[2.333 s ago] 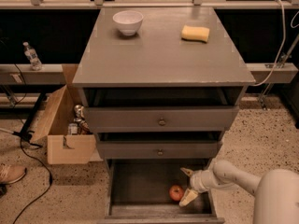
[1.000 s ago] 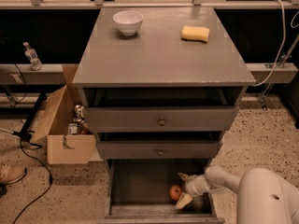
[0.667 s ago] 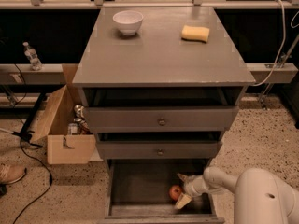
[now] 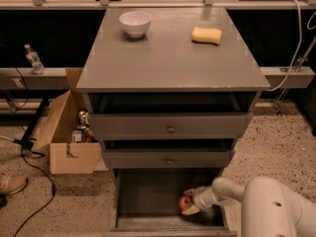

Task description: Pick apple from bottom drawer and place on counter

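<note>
Apple (image 4: 185,201) in bottom drawer (image 4: 148,201) — tool (image 4: 189,203) beside; bowl (image 4: 135,22), sponge (image 4: 207,35) on counter (image 4: 168,58).

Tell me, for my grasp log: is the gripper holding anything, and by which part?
It cannot be told. The gripper is at the small round red apple in the grey-brown bottom drawer; a hold does not show.

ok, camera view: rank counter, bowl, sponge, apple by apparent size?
1. counter
2. bowl and sponge: look alike, unranked
3. apple: smallest, partly hidden by the gripper right beside it in the bottom drawer
</note>
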### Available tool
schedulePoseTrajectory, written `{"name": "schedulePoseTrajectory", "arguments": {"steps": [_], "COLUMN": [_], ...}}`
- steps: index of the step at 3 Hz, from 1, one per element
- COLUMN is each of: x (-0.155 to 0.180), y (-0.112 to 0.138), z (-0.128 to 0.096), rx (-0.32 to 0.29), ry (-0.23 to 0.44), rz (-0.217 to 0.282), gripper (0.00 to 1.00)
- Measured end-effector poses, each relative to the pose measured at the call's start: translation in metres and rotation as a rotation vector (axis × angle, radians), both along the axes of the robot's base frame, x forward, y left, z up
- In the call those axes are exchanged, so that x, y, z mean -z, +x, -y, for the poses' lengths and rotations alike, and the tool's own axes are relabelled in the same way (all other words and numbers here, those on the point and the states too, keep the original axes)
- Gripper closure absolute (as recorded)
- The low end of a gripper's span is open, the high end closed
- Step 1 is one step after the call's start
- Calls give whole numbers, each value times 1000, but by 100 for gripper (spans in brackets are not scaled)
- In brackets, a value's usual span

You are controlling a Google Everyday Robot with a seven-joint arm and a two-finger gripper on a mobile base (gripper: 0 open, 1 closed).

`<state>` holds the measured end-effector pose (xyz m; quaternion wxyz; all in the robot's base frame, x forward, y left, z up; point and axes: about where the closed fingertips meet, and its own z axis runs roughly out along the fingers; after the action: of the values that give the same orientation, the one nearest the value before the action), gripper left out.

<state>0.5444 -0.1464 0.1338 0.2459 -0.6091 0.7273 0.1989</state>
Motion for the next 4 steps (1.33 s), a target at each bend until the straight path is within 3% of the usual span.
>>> {"name": "schedulePoseTrajectory", "arguments": {"steps": [1,2,3,4], "x": [-8,-49,-146,-212], "y": [-5,-13,-35,-56], "z": [2,22,66,86], "rx": [-29,-81,-158,-234], "ry": [-2,53,151,244], "rz": [1,20,59,55], "gripper": [72,95,100,100]}}
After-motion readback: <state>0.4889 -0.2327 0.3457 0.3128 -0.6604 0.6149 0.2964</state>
